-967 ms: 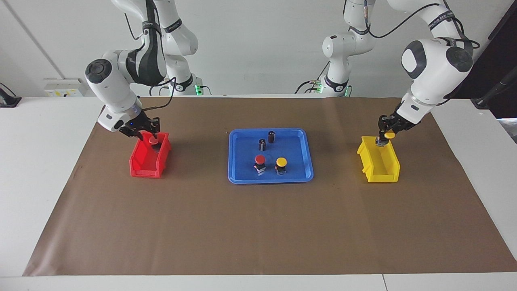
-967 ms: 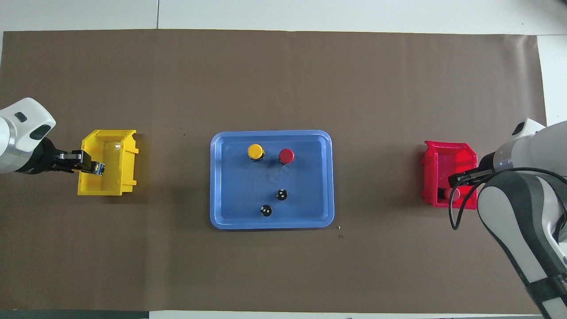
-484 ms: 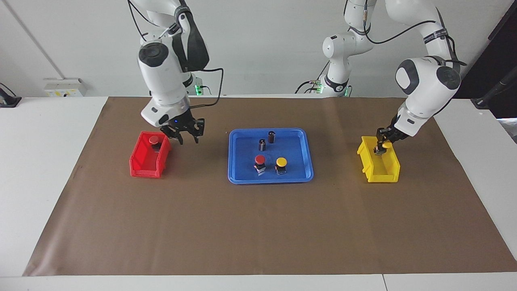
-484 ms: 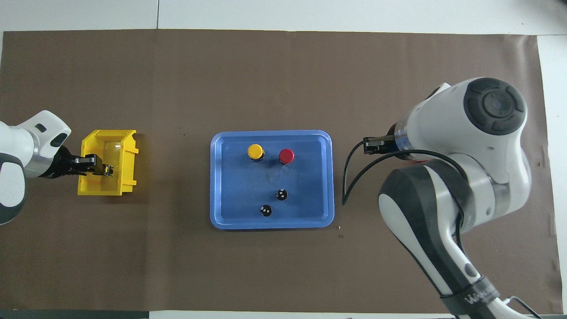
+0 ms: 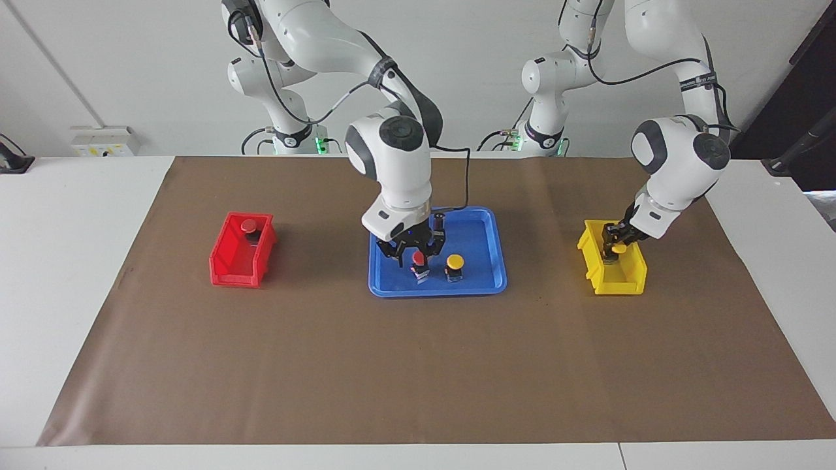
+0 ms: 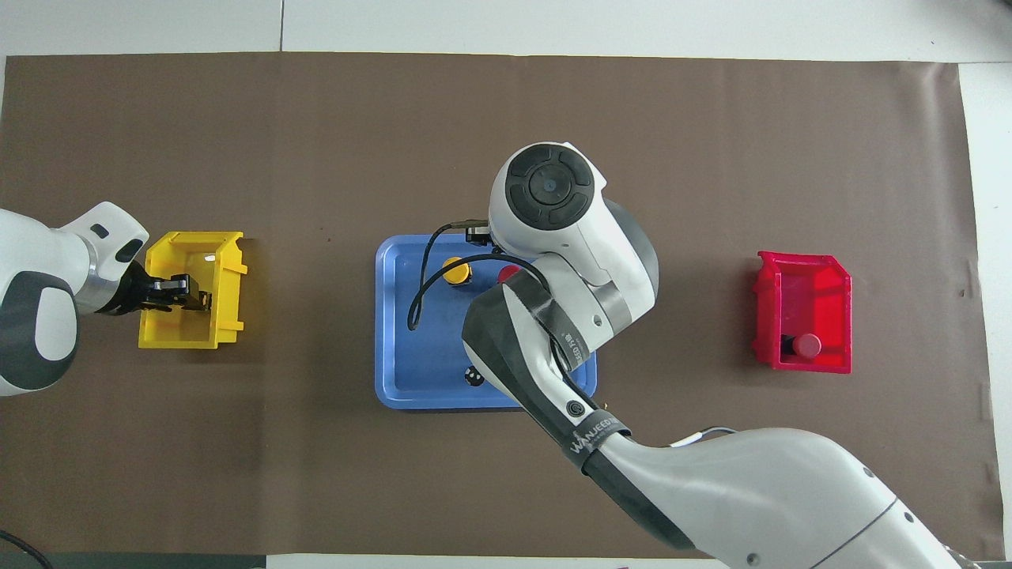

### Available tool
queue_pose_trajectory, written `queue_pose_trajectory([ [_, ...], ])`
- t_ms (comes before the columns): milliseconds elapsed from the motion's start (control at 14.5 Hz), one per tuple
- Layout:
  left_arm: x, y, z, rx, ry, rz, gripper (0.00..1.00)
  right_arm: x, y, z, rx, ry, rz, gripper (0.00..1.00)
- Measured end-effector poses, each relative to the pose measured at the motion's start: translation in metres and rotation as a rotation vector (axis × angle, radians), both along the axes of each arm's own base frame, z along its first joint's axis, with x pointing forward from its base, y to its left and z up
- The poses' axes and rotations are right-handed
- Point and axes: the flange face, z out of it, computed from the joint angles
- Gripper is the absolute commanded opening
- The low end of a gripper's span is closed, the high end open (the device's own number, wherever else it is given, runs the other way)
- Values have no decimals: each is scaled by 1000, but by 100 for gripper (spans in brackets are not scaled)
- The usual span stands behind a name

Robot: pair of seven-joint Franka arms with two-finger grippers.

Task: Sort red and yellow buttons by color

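- Right hand point(image 5: 413, 250), fingers spread, sits over the red button point(image 5: 420, 260) in the blue tray point(image 5: 486, 284); spread presumably to straddle the cap.
- Left hand point(image 5: 615, 238) pinches a yellow button point(image 5: 618, 249) low in the yellow bin point(image 5: 610, 282), likely for release.
- Second yellow button point(image 5: 454, 262) waits in the tray.
- Red bin point(image 5: 230, 271) holds one red button point(image 5: 248, 226).

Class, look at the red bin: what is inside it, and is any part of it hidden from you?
Inside the red bin lies one red button, at the end nearer the robots. Its dark base is partly covered by the bin wall. Nothing else shows in there.
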Motion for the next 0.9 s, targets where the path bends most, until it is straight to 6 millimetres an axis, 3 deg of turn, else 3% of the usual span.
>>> queue_pose_trajectory([
  [138, 0, 0, 0, 0, 0, -13, 29, 1, 0, -11, -4, 5, 0, 56],
  [345, 0, -1, 0, 20, 0, -56, 29, 0, 0, -10, -3, 4, 1, 56],
  [622, 0, -2, 0, 29, 1, -75, 60, -18, 9, -25, -24, 35, 27, 56],
  [898, -1, -2, -3, 29, 7, -75, 61, -28, 7, -29, -45, 62, 32, 55],
])
